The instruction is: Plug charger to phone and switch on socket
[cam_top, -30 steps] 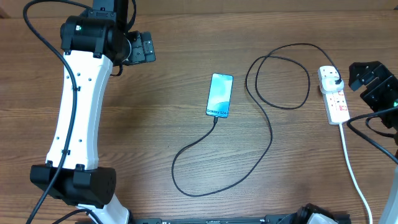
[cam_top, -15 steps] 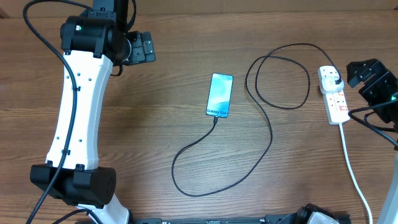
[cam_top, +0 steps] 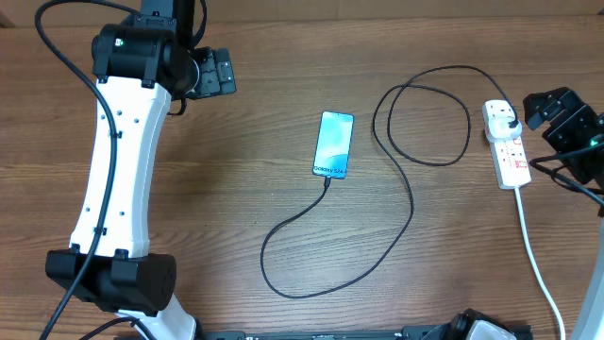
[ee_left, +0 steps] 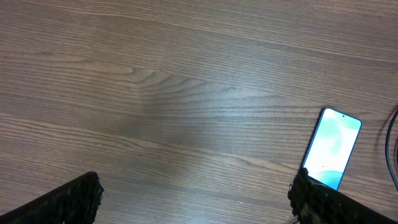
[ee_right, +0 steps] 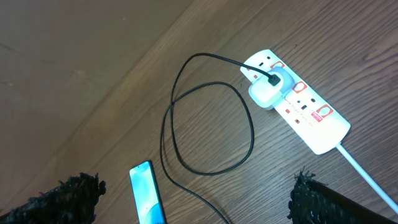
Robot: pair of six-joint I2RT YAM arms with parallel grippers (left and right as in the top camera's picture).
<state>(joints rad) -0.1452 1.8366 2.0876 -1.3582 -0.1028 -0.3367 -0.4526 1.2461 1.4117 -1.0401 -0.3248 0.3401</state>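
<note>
The right gripper (cam_top: pixel 555 111) hangs with its fingers spread wide and nothing between them, just beside the far end of the narrow white power strip with small red switches (cam_top: pixel 510 151), which lies close to the right edge of the wooden worktop (cam_top: pixel 236 189) with its thick white cord (cam_top: pixel 538 260) trailing toward the near right corner. From the right wrist view, a plug sits in the strip's middle outlet with the long thin black charger cable (cam_top: pixel 412 210) leaving it. The cable curls in loose loops across the right half of the worktop and swings round toward the near edge. It then rises to the bottom edge of the slim smartphone with the light-blue screen (cam_top: pixel 334 144), which lies flat near the middle. The cable's tip appears to meet the phone's port, though the join is too small to confirm. The left gripper (cam_top: pixel 212 73) is also spread and empty, parked near the far edge on the left side, well apart from everything. Plugging in looks done, so the step in hand is likely switching on the socket. The next move probably calls for lowering the right gripper over the strip and pressing one fingertip squarely on the red switch (ee_right: pixel 296 88) beside the occupied outlet, without nudging the plug or sliding the light strip. Whether that switch is already on cannot be told.
</note>
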